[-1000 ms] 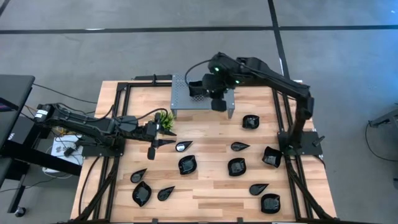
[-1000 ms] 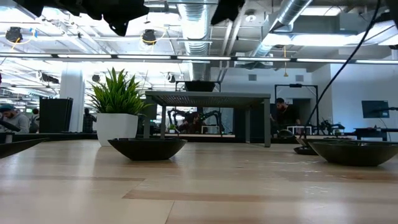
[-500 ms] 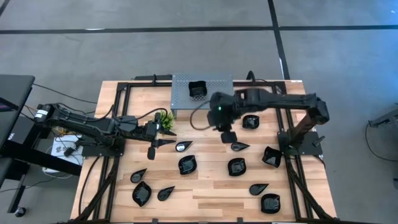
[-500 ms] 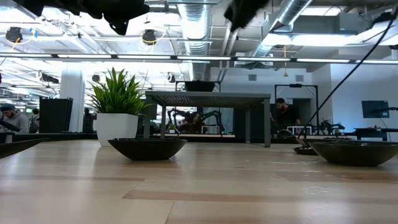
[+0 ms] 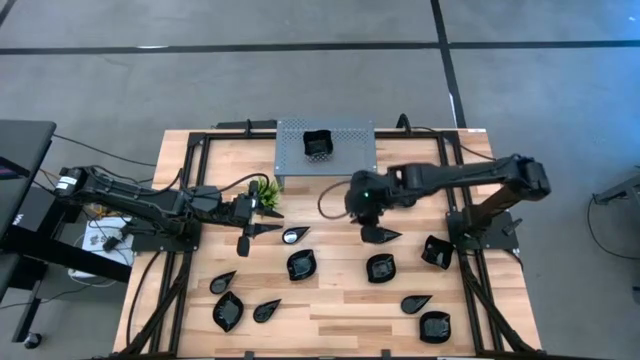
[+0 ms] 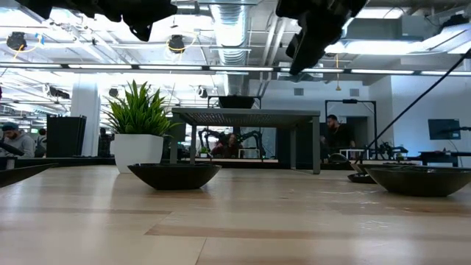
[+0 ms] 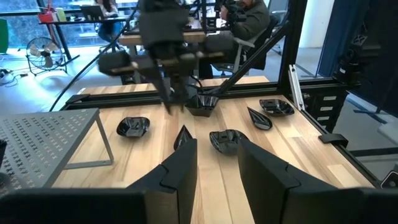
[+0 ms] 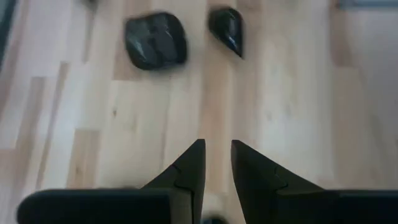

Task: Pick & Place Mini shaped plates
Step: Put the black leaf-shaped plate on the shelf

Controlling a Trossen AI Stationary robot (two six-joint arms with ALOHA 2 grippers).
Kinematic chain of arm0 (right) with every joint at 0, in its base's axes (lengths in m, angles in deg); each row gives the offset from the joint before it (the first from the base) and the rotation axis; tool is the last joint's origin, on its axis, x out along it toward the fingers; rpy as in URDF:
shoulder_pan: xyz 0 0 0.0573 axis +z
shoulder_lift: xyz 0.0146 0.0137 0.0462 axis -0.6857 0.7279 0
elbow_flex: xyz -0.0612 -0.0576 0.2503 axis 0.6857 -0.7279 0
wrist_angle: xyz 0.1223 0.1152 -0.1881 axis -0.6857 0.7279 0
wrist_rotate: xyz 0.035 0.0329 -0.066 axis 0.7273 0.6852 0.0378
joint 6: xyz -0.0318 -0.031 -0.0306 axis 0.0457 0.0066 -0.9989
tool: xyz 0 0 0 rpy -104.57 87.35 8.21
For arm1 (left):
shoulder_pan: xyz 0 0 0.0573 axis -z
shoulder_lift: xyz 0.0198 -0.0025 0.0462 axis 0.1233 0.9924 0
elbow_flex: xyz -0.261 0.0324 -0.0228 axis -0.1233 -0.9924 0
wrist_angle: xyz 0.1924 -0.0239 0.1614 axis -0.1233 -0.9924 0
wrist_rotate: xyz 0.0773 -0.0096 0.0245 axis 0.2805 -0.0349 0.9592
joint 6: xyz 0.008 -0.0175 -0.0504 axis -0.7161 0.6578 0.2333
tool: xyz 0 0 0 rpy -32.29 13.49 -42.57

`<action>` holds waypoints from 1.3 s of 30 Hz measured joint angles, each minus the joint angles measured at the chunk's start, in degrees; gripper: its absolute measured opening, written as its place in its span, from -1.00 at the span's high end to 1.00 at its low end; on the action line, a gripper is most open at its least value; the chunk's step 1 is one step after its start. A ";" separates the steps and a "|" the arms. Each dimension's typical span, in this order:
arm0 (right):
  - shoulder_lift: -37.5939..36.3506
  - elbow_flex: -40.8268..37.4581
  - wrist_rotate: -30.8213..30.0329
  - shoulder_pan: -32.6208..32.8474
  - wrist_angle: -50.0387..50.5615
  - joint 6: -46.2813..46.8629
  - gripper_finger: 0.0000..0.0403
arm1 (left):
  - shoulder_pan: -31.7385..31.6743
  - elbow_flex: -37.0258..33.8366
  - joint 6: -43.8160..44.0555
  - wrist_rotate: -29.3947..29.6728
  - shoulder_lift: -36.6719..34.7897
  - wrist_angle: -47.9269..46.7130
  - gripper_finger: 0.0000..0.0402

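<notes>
Several mini shaped plates, small glossy black dishes, lie scattered on the wooden table; two of them are a squarish one and a teardrop one. One more plate sits on the grey perforated stand at the far edge. My right gripper hangs above the table beside the teardrop plate. It is open by a narrow gap, with nothing between its fingers. My left gripper waits open near the plant at the left.
A small green plant in a white pot stands left of the stand. More plates lie along the table's right side and near its front edge. Bare wood shows between the stand and the middle row of plates. People sit in the room behind the table.
My right gripper has swung from over the stand toward the table's near edge and come down. It now tips more steeply downward above the middle of the table, next to the teardrop plate. The plate on the stand has stayed where it was.
</notes>
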 joint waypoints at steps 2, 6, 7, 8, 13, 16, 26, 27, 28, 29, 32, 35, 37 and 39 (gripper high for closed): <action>-0.32 -3.56 0.12 1.30 -5.13 0.10 0.64 | 0.00 0.00 0.00 -0.01 0.00 0.06 0.41; -0.21 -9.09 0.14 3.35 -9.41 2.68 0.64 | 0.00 0.00 0.00 0.00 0.00 0.22 0.41; -0.21 -9.98 0.14 3.65 -10.19 3.83 0.64 | 0.00 0.00 0.00 0.00 0.02 0.22 0.41; -0.21 -10.67 0.11 3.92 -10.46 4.85 0.64 | 0.00 0.00 0.00 0.00 0.02 0.22 0.41; -0.21 -11.84 0.09 5.08 -10.47 6.54 0.64 | 0.00 0.00 0.00 0.00 0.02 0.28 0.41; -0.21 -11.84 0.07 5.69 -11.23 6.73 0.64 | 0.00 0.00 0.00 0.00 0.00 0.31 0.41; -0.21 -11.84 0.00 7.56 -11.16 8.49 0.64 | 0.00 0.00 0.00 -0.01 0.01 0.28 0.41; -0.21 -11.84 0.02 7.69 -11.13 8.51 0.64 | 0.00 0.00 0.00 -0.02 0.01 0.28 0.41; -0.21 -11.84 0.00 7.87 -11.13 8.54 0.64 | 0.00 0.00 0.00 -0.02 0.02 0.28 0.41; -0.21 -11.84 0.01 7.92 -11.13 8.70 0.64 | 0.00 0.00 0.00 0.00 0.02 0.28 0.41; -0.21 -11.84 0.02 7.94 -11.13 10.69 0.64 | 0.00 0.00 0.00 0.00 0.02 0.28 0.41; -0.21 -11.84 0.00 7.92 -11.13 11.55 0.64 | 0.00 0.00 0.02 -0.02 0.02 0.28 0.41; -0.21 -11.84 0.00 7.91 -11.13 11.64 0.64 | 0.00 0.00 0.00 -0.02 0.02 0.28 0.41; -0.21 -11.84 0.00 7.90 -11.13 11.64 0.64 | 0.00 0.00 0.00 -0.02 0.02 0.28 0.41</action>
